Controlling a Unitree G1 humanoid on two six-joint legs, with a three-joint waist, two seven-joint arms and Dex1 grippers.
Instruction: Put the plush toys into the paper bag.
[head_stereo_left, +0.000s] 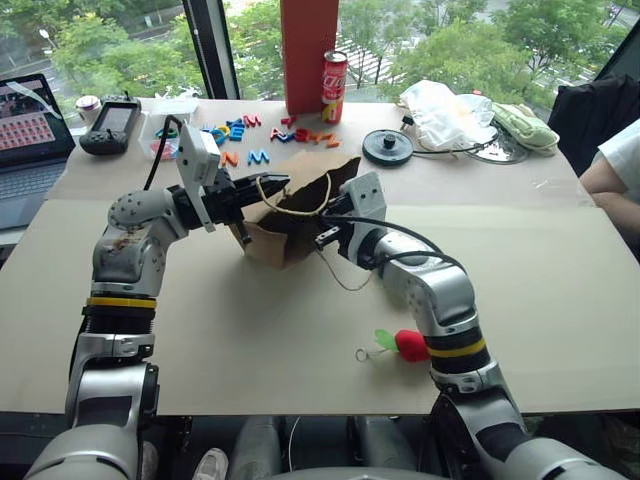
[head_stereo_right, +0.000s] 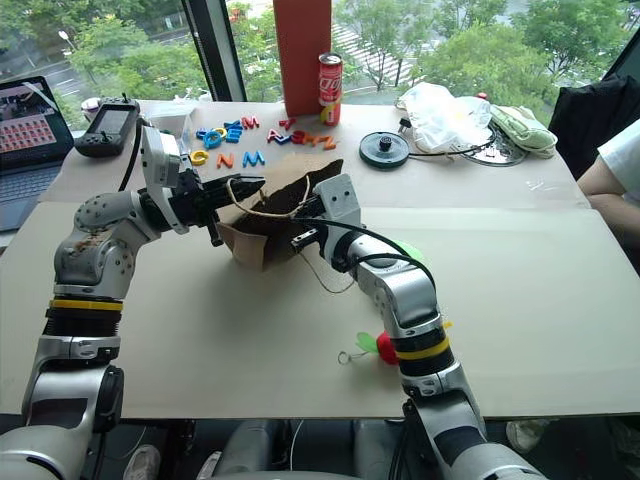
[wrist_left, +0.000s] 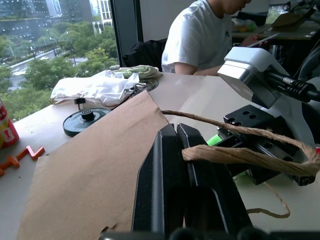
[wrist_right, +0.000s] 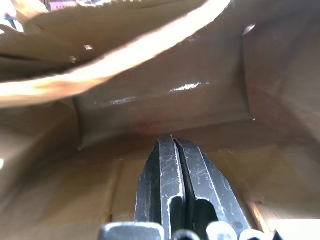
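The brown paper bag (head_stereo_left: 268, 240) lies on its side at the table's middle, its mouth toward me. My left gripper (head_stereo_left: 275, 187) is shut on the bag's twine handle (wrist_left: 235, 154), holding the mouth up. My right gripper (wrist_right: 172, 144) reaches into the mouth, shut with nothing between its fingers; the bag's inside (wrist_right: 160, 105) looks bare. The red chili plush toy (head_stereo_left: 411, 345) lies on the table near the front edge, against my right forearm. A piece of the light green plush toy (head_stereo_right: 407, 249) shows behind that forearm.
At the back stand a tall red box (head_stereo_left: 308, 50) and a soda can (head_stereo_left: 333, 85), with coloured letters (head_stereo_left: 250, 135) nearby. A black disc (head_stereo_left: 387, 147), white plastic bag (head_stereo_left: 440, 110) and green mitt (head_stereo_left: 525, 125) lie back right. A laptop (head_stereo_left: 30, 130) sits left; a person (head_stereo_left: 615, 170) sits right.
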